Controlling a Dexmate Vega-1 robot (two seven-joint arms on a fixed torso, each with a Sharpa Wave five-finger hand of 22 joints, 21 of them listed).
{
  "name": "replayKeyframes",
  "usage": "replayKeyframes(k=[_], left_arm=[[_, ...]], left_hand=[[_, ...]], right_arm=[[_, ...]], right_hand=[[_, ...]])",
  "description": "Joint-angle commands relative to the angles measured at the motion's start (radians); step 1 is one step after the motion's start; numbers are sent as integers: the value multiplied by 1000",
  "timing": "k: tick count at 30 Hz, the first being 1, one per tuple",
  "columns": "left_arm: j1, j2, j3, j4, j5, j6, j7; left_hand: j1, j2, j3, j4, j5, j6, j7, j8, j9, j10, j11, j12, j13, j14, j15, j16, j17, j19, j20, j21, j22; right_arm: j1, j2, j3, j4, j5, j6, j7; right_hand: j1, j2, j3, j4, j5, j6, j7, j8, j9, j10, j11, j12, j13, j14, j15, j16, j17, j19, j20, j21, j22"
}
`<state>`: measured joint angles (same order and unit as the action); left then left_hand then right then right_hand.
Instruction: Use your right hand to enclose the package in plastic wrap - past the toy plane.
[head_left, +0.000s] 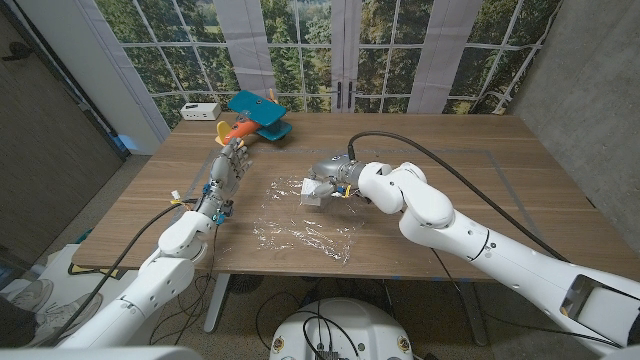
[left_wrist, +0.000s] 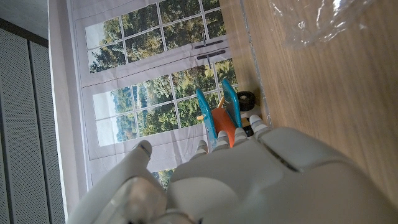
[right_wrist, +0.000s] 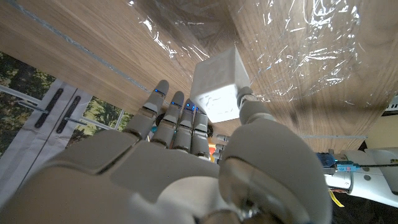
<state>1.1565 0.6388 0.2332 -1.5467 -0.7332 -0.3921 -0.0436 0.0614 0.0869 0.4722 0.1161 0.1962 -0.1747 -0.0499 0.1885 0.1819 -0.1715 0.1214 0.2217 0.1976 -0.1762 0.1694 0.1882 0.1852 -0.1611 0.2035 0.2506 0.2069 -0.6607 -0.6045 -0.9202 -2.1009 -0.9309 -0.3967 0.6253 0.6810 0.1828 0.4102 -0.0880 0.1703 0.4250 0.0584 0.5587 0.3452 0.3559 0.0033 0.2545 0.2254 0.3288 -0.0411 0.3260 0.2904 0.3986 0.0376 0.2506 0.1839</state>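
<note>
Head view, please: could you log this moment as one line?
right hand: holds small white box | clear plastic wrap: spread on wooden table | left hand: beside wrap

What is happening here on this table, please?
A two-armed robot is working at a wooden table. Its right hand holds a small white package over a sheet of clear plastic wrap spread on the table; the package is not yet wrapped. Its left hand holds nothing and waits near a blue and orange toy plane at the far side.
</note>
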Motion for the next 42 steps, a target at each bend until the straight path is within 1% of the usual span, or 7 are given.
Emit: replayKeyframes(k=[1, 18, 21, 24, 31, 39, 42], left_arm=[[22, 6, -7, -14, -4, -3, 0], [48, 14, -19, -27, -8, -9, 2], [50, 13, -20, -26, -8, -10, 2], [49, 11, -20, -22, -11, -15, -4], [45, 10, -19, -19, -11, -13, -7], [30, 7, -11, -10, -9, -7, -13], [24, 3, -7, -5, -10, -4, -15]], left_hand=[[0, 5, 0, -4, -1, -92, 3, 4, 3, -56, -3, -1, 2, -9, 10, 3, 1, 5, 9, -1, 1], [0, 5, 0, -4, 0, -91, 2, 4, 3, -55, -3, -2, 2, -8, 10, 3, 1, 5, 9, -2, 2], [0, 5, 0, -4, 0, -91, 2, 4, 3, -54, -3, -2, 2, -8, 10, 3, 1, 5, 9, -2, 2], [0, 5, 0, -4, 0, -89, 1, 5, 3, -55, -4, -2, 2, -8, 10, 3, 1, 5, 9, -2, 2], [-1, 4, 0, -4, 0, -88, -1, 5, 3, -55, -3, -2, 2, -8, 10, 3, 1, 5, 9, -2, 2], [-1, 3, -1, -4, 0, -88, -1, 4, 3, -55, -4, -3, 2, -8, 10, 3, 1, 5, 9, -2, 2], [-2, 3, -1, -4, 0, -87, -1, 5, 3, -55, -3, -2, 2, -8, 10, 3, 1, 5, 9, -2, 2]], right_arm=[[16, 24, -22, 57, -11, -26, 44], [35, 36, -53, 94, -23, -60, 78], [45, 38, -60, 97, -27, -67, 101], [52, 40, -58, 101, -5, -66, 122], [64, 32, -63, 98, 6, -64, 135], [65, 10, -55, 73, 27, -59, 143], [58, -1, -47, 54, 28, -64, 138]], right_hand=[[8, 1, 32, 42, 6, 53, -52, 5, 4, 4, 2, -6, 4, 7, -32, 0, 5, 5, -2, -5, 3], [15, 1, 33, 41, 7, 43, -52, 12, 9, 6, 1, -8, 4, 8, -32, -2, 6, 6, -1, -6, 3], [22, -9, 29, 33, 6, -15, -53, -10, 4, -5, 5, -15, 5, 2, -28, -8, 4, 4, 4, -8, 3], [10, -27, 7, 31, 3, -126, -58, -73, -20, -27, 15, -24, 6, -22, -12, -24, -2, -8, 14, -14, 3], [0, -43, -20, 17, 4, -268, -77, -169, -60, -60, 22, -27, 6, -42, 0, -41, -11, -22, 27, -22, 3], [-24, -93, -58, 2, 6, -333, -72, -226, -88, -85, 30, -29, 6, -52, 12, -58, -27, -35, 47, -29, 2], [-21, -97, -59, -4, 8, -338, -73, -232, -92, -87, 32, -30, 6, -52, 14, -61, -30, -37, 49, -30, 2]])
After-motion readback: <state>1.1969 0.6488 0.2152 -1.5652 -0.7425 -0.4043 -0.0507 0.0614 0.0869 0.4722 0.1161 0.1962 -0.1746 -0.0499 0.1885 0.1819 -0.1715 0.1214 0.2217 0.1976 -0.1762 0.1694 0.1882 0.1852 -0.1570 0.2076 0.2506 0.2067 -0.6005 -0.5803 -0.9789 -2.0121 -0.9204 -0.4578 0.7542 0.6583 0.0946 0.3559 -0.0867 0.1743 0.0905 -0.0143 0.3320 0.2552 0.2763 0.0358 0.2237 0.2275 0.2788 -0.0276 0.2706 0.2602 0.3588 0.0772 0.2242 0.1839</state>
